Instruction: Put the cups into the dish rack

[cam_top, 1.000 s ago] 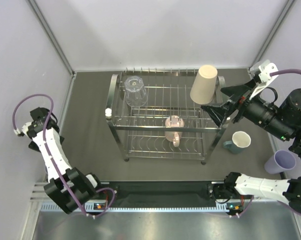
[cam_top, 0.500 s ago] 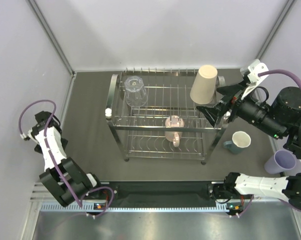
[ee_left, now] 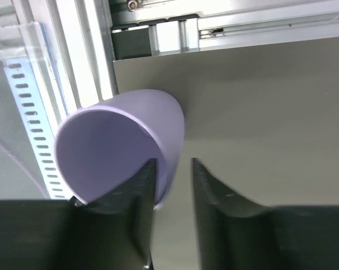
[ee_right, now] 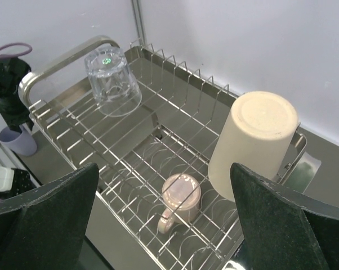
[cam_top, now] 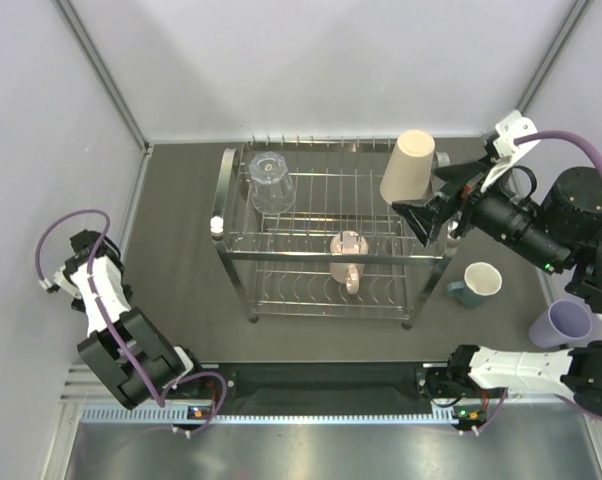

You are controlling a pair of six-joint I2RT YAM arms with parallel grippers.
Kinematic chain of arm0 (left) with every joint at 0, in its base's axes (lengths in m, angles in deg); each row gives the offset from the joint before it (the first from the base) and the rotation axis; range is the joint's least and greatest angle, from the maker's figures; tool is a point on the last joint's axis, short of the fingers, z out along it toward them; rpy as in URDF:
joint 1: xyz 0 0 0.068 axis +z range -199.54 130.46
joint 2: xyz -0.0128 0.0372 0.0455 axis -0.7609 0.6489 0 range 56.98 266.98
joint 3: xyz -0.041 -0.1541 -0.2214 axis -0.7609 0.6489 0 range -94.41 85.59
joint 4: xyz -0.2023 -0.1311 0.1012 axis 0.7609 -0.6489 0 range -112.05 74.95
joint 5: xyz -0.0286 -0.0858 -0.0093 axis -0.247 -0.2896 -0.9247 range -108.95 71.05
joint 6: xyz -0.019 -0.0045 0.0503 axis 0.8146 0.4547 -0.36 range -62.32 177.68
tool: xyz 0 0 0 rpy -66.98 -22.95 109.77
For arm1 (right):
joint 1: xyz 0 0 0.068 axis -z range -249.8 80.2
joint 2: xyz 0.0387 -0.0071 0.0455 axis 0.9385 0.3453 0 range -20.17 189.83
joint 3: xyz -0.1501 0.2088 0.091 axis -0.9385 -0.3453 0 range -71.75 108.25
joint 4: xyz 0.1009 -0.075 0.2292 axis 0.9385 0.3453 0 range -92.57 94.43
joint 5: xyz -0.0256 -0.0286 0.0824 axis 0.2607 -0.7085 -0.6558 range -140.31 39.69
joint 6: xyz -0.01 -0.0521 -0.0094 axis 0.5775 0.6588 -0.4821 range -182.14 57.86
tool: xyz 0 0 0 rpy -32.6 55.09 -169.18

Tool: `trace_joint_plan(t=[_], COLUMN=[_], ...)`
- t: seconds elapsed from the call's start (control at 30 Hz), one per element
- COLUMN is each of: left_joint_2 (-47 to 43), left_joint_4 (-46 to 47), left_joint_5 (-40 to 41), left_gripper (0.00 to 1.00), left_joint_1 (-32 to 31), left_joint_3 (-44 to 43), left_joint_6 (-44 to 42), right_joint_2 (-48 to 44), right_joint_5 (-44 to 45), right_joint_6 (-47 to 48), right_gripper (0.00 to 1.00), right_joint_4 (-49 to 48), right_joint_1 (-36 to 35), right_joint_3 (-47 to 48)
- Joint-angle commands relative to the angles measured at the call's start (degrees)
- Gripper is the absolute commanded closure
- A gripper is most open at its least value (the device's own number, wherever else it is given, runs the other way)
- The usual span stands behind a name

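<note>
The dish rack (cam_top: 226, 190) stands mid-table. A clear glass (cam_top: 270, 181) and a beige tumbler (cam_top: 409, 167) sit upside down on its top tier, and a pink mug (cam_top: 348, 255) sits upside down below. A teal mug (cam_top: 478, 283) and a lavender tumbler (cam_top: 561, 324) stand on the table to the right. My left gripper (ee_left: 174, 164) straddles the wall of another lavender tumbler (ee_left: 119, 140) at the left wall. One finger is inside it and a gap shows at the outer finger. My right gripper (cam_top: 433, 200) hovers wide open beside the beige tumbler, holding nothing.
Grey walls (cam_top: 41, 150) close in the table on three sides. An aluminium rail (ee_left: 158, 34) runs just in front of the left tumbler. The black base bar (cam_top: 321, 380) lies along the near edge in front of the rack.
My left arm has lowered toward the table and its jaws have narrowed around the tumbler's wall. The right gripper has shifted slightly along the rack's right end.
</note>
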Motion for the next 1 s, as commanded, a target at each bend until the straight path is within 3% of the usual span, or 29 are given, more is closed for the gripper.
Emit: trace_joint_plan(t=[0.0, 0.03, 0.17, 0.4, 0.57, 0.7, 0.83, 0.97], left_joint_2=[-0.71, -0.8, 0.51, -1.32, -5.28, -6.16, -8.44, -9.06], left_joint_4=[1.31, 1.32, 2.46, 5.35, 10.89, 20.54, 38.26, 44.98], left_joint_5=[2.31, 2.57, 1.0, -17.27, -19.93, -22.12, -29.04, -33.36], left_gripper=[0.67, 0.78, 1.0, 1.0, 1.0, 1.0, 1.0, 1.0], left_joint_1=[0.52, 0.52, 0.52, -1.05, -10.19, -19.15, -27.58, -33.39], left_joint_3=[0.73, 0.73, 0.73, -3.83, -15.94, -21.42, -22.74, -31.5], left_joint_6=[1.13, 1.13, 0.51, 2.18, 7.35, 11.58, 15.19, 14.58], right_joint_2=[2.12, 2.56, 4.23, 5.72, 6.08, 4.15, 1.34, -2.09], right_joint_5=[3.1, 3.63, 6.0, 7.51, 5.13, 3.55, 2.4, 1.7], right_joint_6=[-1.69, -2.22, -5.29, -14.16, -18.3, -20.85, -22.96, -25.51], right_gripper=[0.0, 0.0, 0.0, 0.0, 0.0, 0.0, 0.0, 0.0], right_joint_4=[-0.02, -0.01, -0.28, 2.09, 5.6, 7.37, 7.72, 5.71], right_joint_1=[-0.69, -0.69, -0.69, -0.6, -0.52, -0.6, -0.6, -0.52], right_joint_3=[4.66, 5.8, 6.25, 6.25, 7.48, 6.26, 4.23, 1.86])
